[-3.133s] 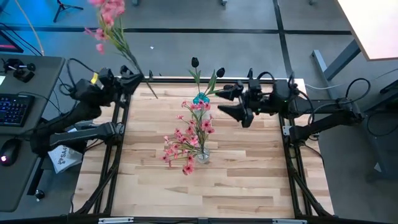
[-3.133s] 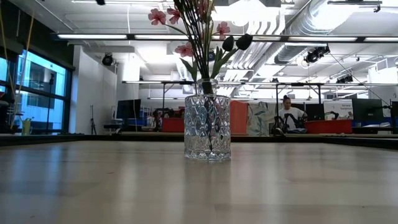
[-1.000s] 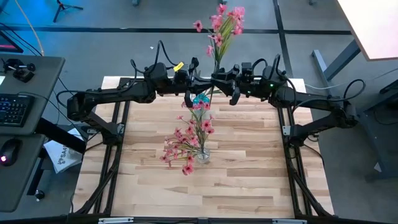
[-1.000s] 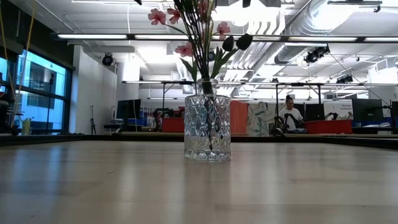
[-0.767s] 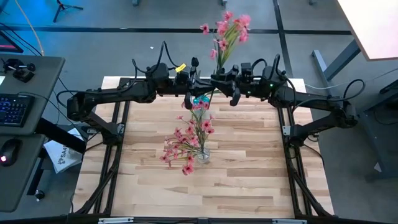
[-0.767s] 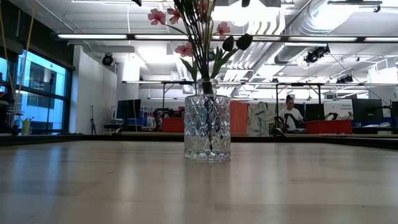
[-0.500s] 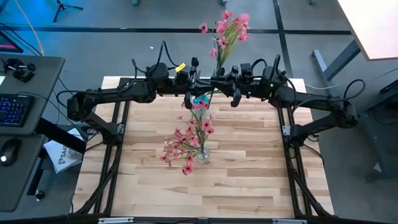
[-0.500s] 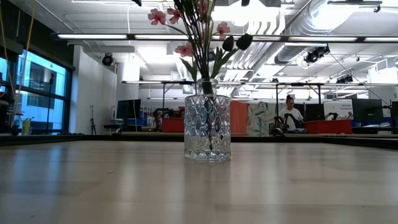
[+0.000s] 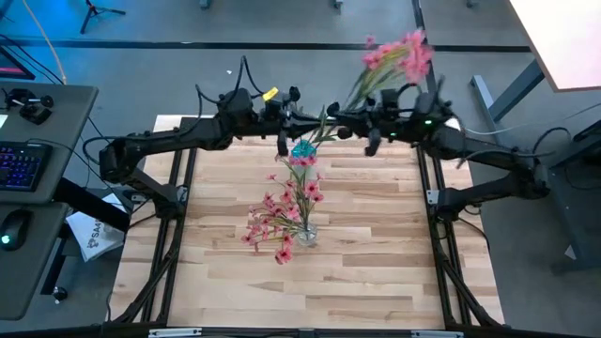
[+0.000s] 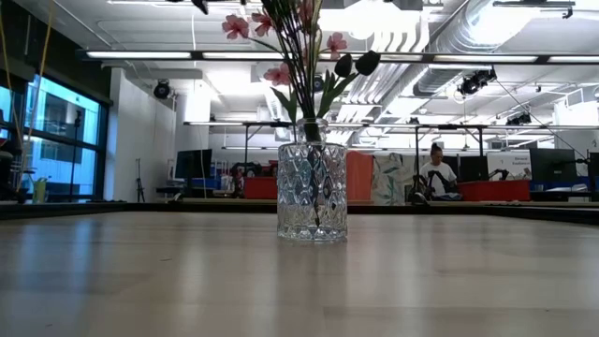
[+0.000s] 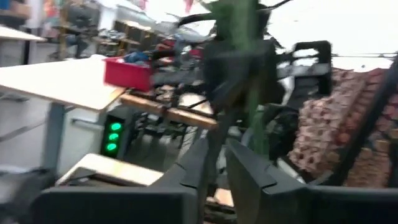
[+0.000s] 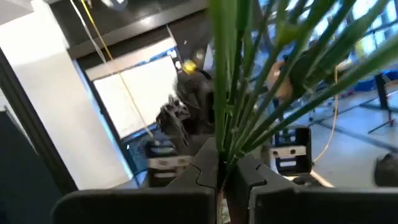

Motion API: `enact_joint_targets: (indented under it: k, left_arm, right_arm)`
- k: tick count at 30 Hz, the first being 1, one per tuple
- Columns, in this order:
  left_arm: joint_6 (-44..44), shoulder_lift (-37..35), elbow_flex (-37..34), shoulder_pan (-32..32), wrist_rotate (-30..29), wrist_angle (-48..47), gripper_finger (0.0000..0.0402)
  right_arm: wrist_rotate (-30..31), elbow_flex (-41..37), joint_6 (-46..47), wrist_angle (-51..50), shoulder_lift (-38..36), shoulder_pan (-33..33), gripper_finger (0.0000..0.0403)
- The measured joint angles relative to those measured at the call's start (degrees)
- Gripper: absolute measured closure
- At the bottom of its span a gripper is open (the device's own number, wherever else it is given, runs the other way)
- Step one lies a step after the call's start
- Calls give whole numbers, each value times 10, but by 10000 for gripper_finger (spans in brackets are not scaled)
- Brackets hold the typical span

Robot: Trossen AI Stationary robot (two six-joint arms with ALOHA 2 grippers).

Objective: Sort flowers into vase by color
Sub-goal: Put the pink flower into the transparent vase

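The left gripper (image 9: 293, 120) hovers over the table's far edge, its dark fingers (image 11: 205, 163) slightly parted around the stems the right gripper holds. Mid-table stands the clear cut-glass vase (image 10: 312, 192) on the pale wooden table (image 9: 376, 263) — it holds pink blossom sprays (image 9: 277, 221). The right gripper (image 9: 349, 119) pinches the green stems (image 12: 230, 93) of another pink blossom spray (image 9: 394, 58) — raised beyond the table's far right edge.

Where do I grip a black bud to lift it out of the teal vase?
Likely on the bare green stem just under a black bud, above the vase rim, coming from above on the side they lean to, away from the pink blossoms.
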Motion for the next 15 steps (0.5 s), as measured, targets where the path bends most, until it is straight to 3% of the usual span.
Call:
enact_joint_targets:
  k: [8, 12, 15]
  left_arm:
    - [49, -94, 0, 56, 0, -157, 280]
    - [80, -158, 0, 70, -4, -264, 267]
    - [93, -211, -25, 70, -2, -307, 267]
  right_arm:
    - [2, 0, -27, -154, -109, -11, 402]
    - [5, -4, -12, -286, -148, 28, 402]
    - [29, -49, 18, -305, -175, 85, 402]
